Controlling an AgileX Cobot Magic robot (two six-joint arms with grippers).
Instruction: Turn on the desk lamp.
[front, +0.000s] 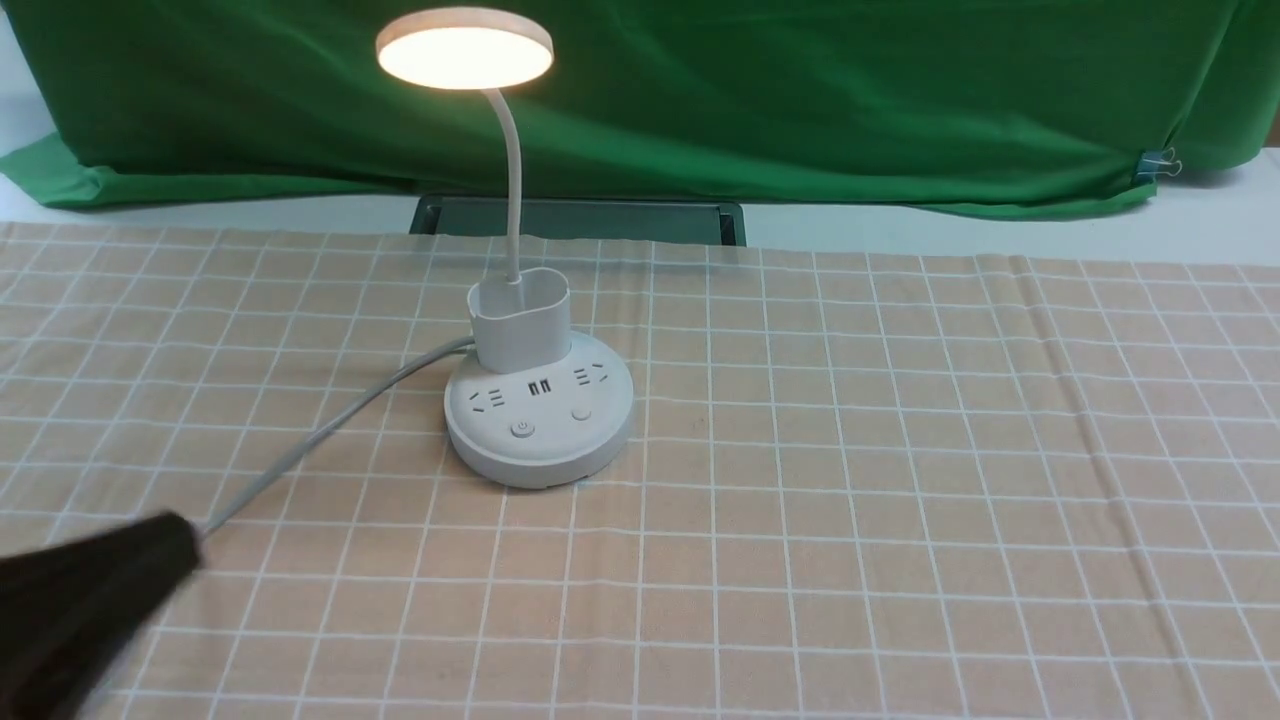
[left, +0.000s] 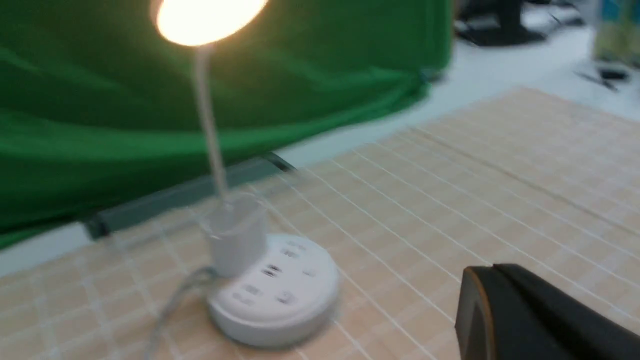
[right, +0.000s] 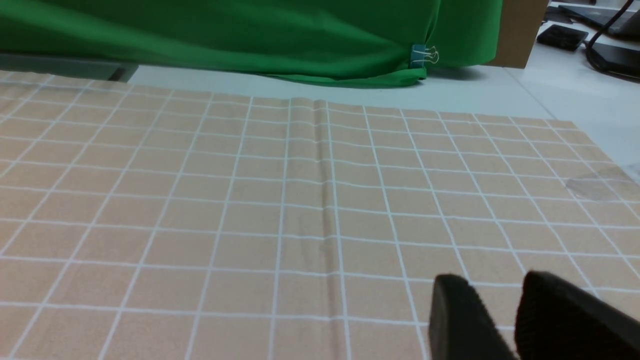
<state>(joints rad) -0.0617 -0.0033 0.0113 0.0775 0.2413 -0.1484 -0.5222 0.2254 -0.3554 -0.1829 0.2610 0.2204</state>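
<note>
Since the disc head of the desk lamp (front: 538, 400) glows warm, the switching itself looks done, and I judge nothing remains but to clear the arms away. From the left fingers (front: 160, 545), the lamp stands ahead and off toward the robot's right, well apart, its grey cord (front: 330, 425) running back to just beside them. Those fingers look pressed together and hold nothing. Seen in its wrist view, the right fingers (right: 492, 312) sit slightly spread, empty, low over the checked surface (front: 900, 450), with no lamp before them.
</note>
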